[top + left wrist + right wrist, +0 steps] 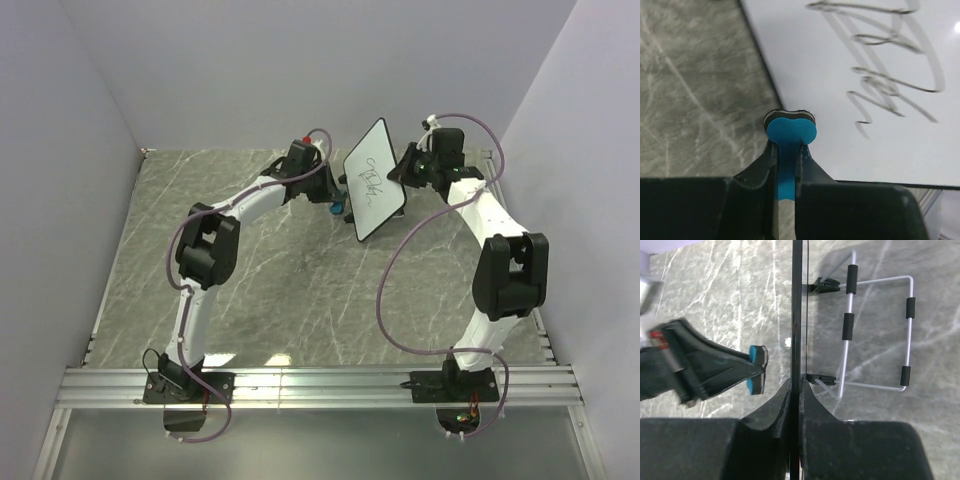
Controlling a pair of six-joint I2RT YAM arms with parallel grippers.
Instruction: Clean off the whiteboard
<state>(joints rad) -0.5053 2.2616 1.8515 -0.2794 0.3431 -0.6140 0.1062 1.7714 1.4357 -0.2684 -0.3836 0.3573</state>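
Note:
The whiteboard point(375, 182) is held tilted above the table, its face with black scribbles point(369, 178) turned toward the left arm. My right gripper point(405, 172) is shut on its right edge. In the right wrist view the whiteboard point(797, 310) shows edge-on between the shut fingers of my right gripper point(796, 387). My left gripper point(789, 147) is shut on a small blue eraser point(790, 131). The eraser point(757, 369) sits just off the board's face near its lower left rim, with a small gap. The scribbles point(885, 75) lie up and to the right of the eraser.
A wire stand with black sleeves point(880, 330) hangs off the whiteboard's back. Below lies the grey marble table point(300, 290), with white walls on three sides. An aluminium rail point(320, 385) along the near edge carries both arm bases.

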